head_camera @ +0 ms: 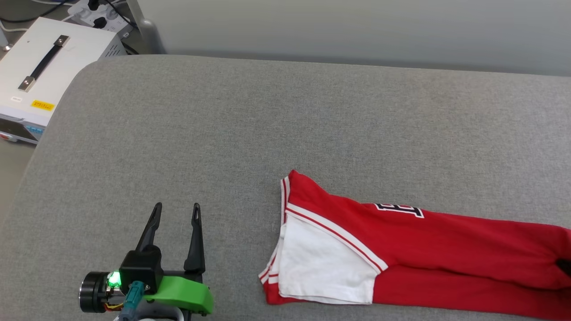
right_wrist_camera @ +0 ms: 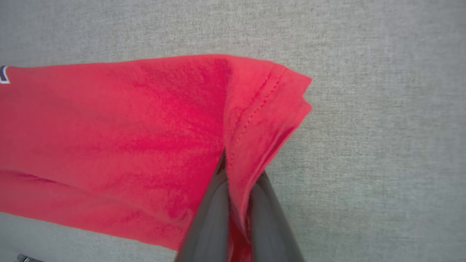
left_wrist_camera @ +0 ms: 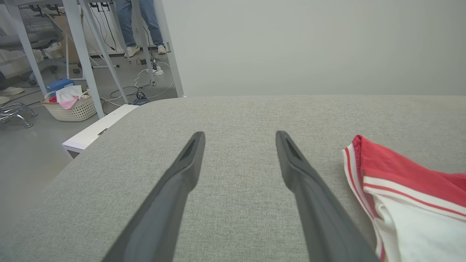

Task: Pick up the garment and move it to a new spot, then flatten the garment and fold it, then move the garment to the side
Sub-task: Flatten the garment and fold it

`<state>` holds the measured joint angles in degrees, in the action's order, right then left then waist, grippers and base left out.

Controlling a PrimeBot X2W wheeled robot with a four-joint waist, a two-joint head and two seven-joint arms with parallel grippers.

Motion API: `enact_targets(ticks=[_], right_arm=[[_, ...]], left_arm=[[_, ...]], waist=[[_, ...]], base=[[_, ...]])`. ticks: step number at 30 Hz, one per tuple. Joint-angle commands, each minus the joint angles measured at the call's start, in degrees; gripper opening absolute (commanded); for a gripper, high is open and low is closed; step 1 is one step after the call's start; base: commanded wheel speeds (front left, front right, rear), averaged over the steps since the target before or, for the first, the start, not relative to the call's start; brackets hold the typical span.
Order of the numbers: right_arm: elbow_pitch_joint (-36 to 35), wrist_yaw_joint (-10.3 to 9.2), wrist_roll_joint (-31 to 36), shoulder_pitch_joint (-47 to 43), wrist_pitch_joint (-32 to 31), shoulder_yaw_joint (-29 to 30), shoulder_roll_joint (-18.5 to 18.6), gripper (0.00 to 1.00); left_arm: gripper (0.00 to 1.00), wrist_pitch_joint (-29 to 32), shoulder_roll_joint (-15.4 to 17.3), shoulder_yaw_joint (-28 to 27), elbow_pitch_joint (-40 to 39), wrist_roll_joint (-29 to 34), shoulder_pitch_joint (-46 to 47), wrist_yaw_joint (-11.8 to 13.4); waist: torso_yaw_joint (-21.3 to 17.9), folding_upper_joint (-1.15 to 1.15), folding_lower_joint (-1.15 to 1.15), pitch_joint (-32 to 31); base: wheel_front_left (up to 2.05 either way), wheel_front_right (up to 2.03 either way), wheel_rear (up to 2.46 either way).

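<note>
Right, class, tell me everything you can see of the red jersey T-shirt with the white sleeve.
The red jersey T-shirt, soft knit cloth, lies drawn into a long band on the grey fabric surface. Its white sleeve with striped trim faces up; black numerals partly show. The right gripper pinches its stitched hem.

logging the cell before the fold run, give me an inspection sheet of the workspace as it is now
surface: grey fabric-covered table, flat.
job's things: garment stretched out at the right, white sleeve up.
clutter: nothing seen.
grippers: left gripper open over bare fabric, apart from the garment; right gripper shut on the garment's stitched red edge.
cables: power strip with plugged leads past the far left corner; loose cables on the floor.
surroundings: white case with black handle, basket of cloths, person's legs, pale wall.
</note>
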<state>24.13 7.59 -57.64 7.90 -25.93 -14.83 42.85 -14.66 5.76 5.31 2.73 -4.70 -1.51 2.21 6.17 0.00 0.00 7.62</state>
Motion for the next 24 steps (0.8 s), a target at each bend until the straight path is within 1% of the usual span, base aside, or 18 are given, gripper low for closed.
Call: enact_targets(ticks=[1, 2, 5, 10, 17, 20, 21, 24], right_arm=[[1.0, -0.1, 0.9, -0.4, 0.6, 0.6, 1.0, 0.0], [1.5, -0.1, 1.3, -0.2, 0.9, 1.0, 1.3, 0.0], [1.5, -0.1, 0.7, -0.2, 1.1, 1.6, 0.9, 0.0], [-2.0, -0.1, 0.1, -1.6, 1.0, 1.7, 0.6, 0.0], [-13.8, -0.1, -3.0, -4.5, 0.0, 2.1, -1.1, 0.0], [-18.3, -0.1, -2.8, -4.8, -1.2, 1.4, -2.1, 0.0], [-22.1, -0.1, -1.8, -4.1, -3.0, 0.1, -3.7, 0.0], [-24.9, -0.1, -0.2, -2.6, -4.8, -1.8, -5.3, 0.0]], left_arm=[[1.0, -0.3, -0.4, -0.2, -0.2, 0.6, -1.1, -0.4], [1.0, -0.3, -0.5, -0.3, -0.2, 0.7, -1.2, -0.6], [1.0, -0.3, -0.8, -0.4, -0.1, 1.1, -1.6, -1.0], [1.0, -0.3, -1.2, -0.5, 0.0, 1.8, -2.2, -1.5], [1.0, -0.3, -1.5, -0.8, 0.4, 2.3, -3.2, -2.0], [1.0, -0.3, -1.6, -0.8, 0.3, 2.4, -3.2, -2.1], [1.0, -0.3, -1.8, -0.5, 0.3, 2.5, -2.8, -2.4], [1.0, -0.3, -1.9, -0.4, 0.2, 2.6, -2.3, -2.6]], waist=[[-0.2, 0.0, 0.0, -0.4], [-0.3, 0.0, 0.0, -0.6], [-0.5, 0.0, 0.0, -1.2], [-0.5, 0.0, 0.0, -2.3], [-0.5, 0.0, 0.0, -3.3], [-0.5, 0.0, 0.0, -3.0], [-0.2, 0.0, 0.0, -2.5], [0.1, 0.0, 0.0, -2.0]], base=[[0.0, 0.0, 0.0], [0.0, 0.0, 0.0], [0.0, 0.0, 0.0], [0.0, 0.0, 0.0], [0.0, 0.0, 0.0], [0.0, 0.0, 0.0], [0.0, 0.0, 0.0], [0.0, 0.0, 0.0]])
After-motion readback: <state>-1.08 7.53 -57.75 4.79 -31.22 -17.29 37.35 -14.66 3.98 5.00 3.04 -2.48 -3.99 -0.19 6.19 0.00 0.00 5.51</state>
